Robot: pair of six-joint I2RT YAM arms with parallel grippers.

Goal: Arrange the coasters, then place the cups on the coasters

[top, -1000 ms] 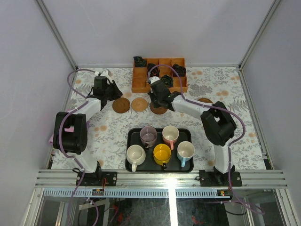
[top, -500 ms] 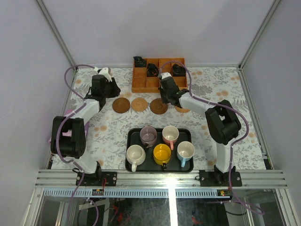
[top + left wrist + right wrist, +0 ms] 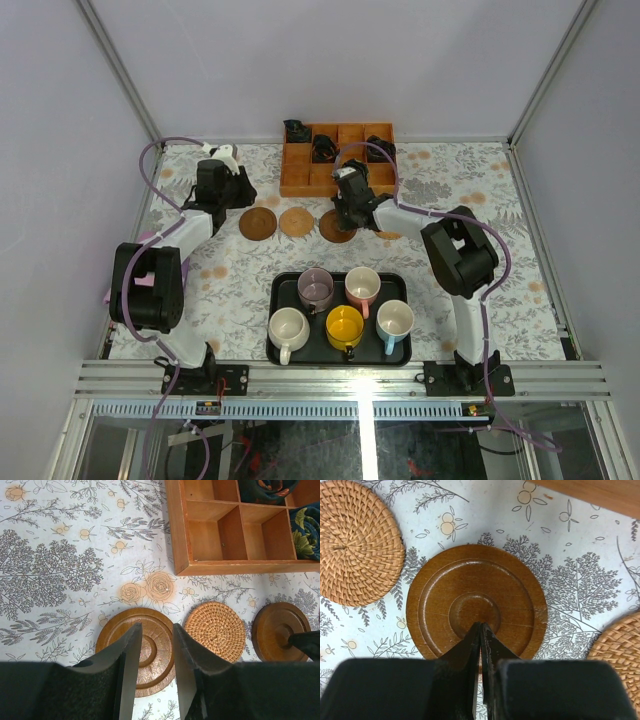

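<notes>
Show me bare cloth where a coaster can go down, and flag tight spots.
Free: the cloth right of the wooden box, and the patch between the left arm and the tray. Crowded: the coaster row before the box, with the left gripper and right gripper over it, and the tray, full of cups.

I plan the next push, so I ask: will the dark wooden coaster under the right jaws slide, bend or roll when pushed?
The dark wooden coaster looks turned from solid wood, so it is probably stiff. Lying flat on the floral tablecloth, it should slide, not roll. Its low edge may be hard to pinch.
</notes>
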